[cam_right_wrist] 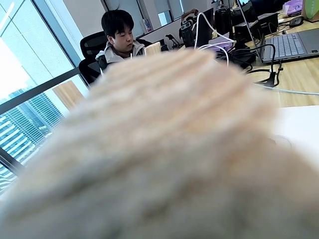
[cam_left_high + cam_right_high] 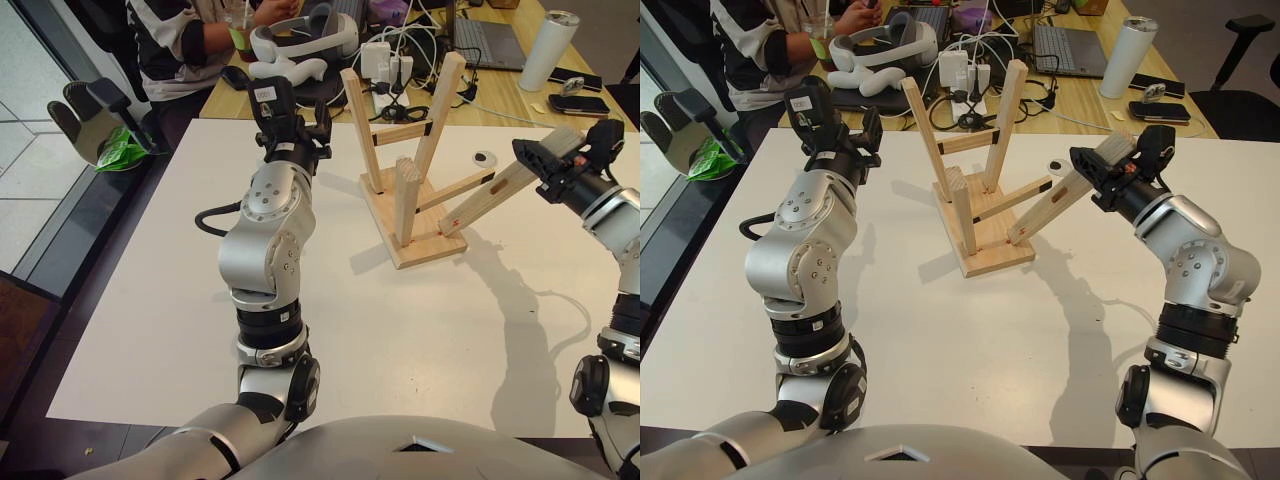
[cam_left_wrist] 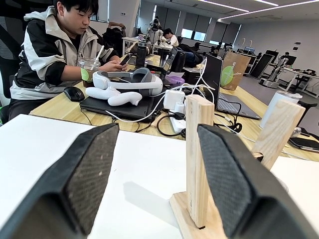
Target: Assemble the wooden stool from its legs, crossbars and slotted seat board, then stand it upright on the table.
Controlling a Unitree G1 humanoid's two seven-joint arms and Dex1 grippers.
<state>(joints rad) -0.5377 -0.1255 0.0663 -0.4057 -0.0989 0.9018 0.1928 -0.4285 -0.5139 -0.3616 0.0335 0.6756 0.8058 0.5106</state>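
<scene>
Four legs on the board, the last one not yet square

Looks like the leg-fitting step, late in the build. Upside-down pale wooden stool resting on its flat slotted seat board on the white table, three legs raised and the fourth slanting outward.

Right jaws closed firmly on the free end of that slanting pale square-cut wooden leg. Foot of the leg down at a corner of the board, well below the right jaws and toward the stool's middle. Not yet tied to the front leg by a thin wooden crossbar.

Left jaws spread wide and holding nothing, black padded fingers on either side of empty air. Stool just beyond them, with the nearest upright leg close ahead of the pad tips but not between them.

Next, probably: swing the held leg upright and press its foot home in the slot. Likely needs the left jaws to close on a neighbouring leg or the board, to stop the stool from sliding. Turning the stool over onto its feet not yet done.
</scene>
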